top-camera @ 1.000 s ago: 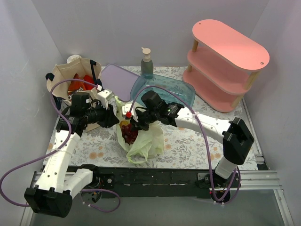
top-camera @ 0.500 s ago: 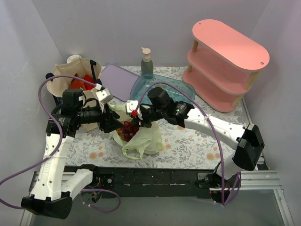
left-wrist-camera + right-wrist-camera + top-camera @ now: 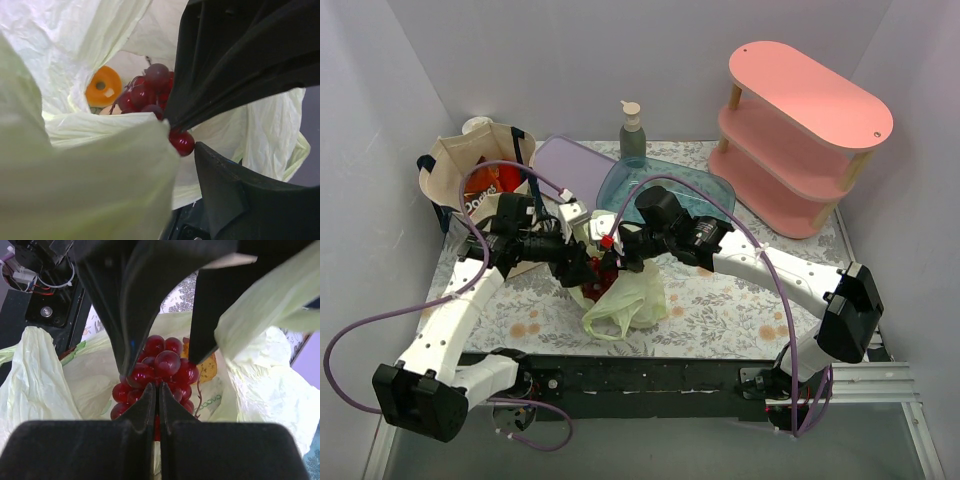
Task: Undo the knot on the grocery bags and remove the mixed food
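The pale-green plastic bag (image 3: 632,300) lies on the worktop, near the middle of the near edge, with its mouth pulled open. Both arms reach into it from either side. The left gripper (image 3: 588,272) is released, its jaws spread with the bunch of dark red grapes (image 3: 160,365) sitting between them inside the bag. Beside the grapes, deeper in, there is a small round orange item (image 3: 103,86). The right gripper (image 3: 154,395) is clenched tight just in front of the grapes. I can't tell if any plastic is pinched in it. The beige canvas tote (image 3: 450,165) stands at the far left corner, well apart, with red packets (image 3: 485,182) showing in its mouth.
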Tool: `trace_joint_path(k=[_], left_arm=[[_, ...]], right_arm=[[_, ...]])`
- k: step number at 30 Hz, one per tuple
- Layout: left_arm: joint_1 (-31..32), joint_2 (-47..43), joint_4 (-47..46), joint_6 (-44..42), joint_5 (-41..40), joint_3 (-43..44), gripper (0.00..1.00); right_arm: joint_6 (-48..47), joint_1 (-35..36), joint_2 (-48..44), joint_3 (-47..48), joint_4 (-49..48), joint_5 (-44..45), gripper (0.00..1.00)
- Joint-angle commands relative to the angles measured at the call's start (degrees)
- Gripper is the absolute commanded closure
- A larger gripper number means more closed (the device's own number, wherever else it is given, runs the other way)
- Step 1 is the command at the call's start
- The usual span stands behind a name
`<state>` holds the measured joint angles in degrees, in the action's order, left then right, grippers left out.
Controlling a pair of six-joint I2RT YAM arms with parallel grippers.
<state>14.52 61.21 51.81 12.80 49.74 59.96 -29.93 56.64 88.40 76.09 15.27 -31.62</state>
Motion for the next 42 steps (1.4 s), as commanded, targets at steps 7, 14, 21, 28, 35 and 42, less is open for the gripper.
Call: trace_joint_path(k=[7, 14, 21, 28, 35, 42], left_arm=[[4.1, 0.6, -7.4, 0.8, -6.7, -2.4, 0.93], [4.1, -1.1, -3.5, -0.2, -7.6, 1.5, 1.0], [4.1, -1.3, -0.5, 0.1, -8.1, 10.1, 1.0], [4.1, 1.3, -2.4, 3.1, -5.7, 17.0, 1.0], [4.2, 4.3, -1.3, 2.9, -4.1, 23.1, 1.0], [4.1, 3.7, -2.4, 3.4, -4.0, 22.0, 1.0]], right_arm=[[0.5, -0.1, -3.0, -0.6, -2.3, -0.6, 0.99], [3.3, -1.9, -5.9, 0.0, -1.6, 6.7, 0.39], [-4.5, -2.6, -13.7, 2.7, 6.1, 2.9, 0.3], [-1.4, -2.2, -11.3, 5.5, 4.5, 4.5, 0.3], [2.2, -2.2, -6.1, 6.0, -0.1, 12.8, 0.26], [2.0, -2.1, -3.1, 7.2, -2.3, 15.3, 0.68]])
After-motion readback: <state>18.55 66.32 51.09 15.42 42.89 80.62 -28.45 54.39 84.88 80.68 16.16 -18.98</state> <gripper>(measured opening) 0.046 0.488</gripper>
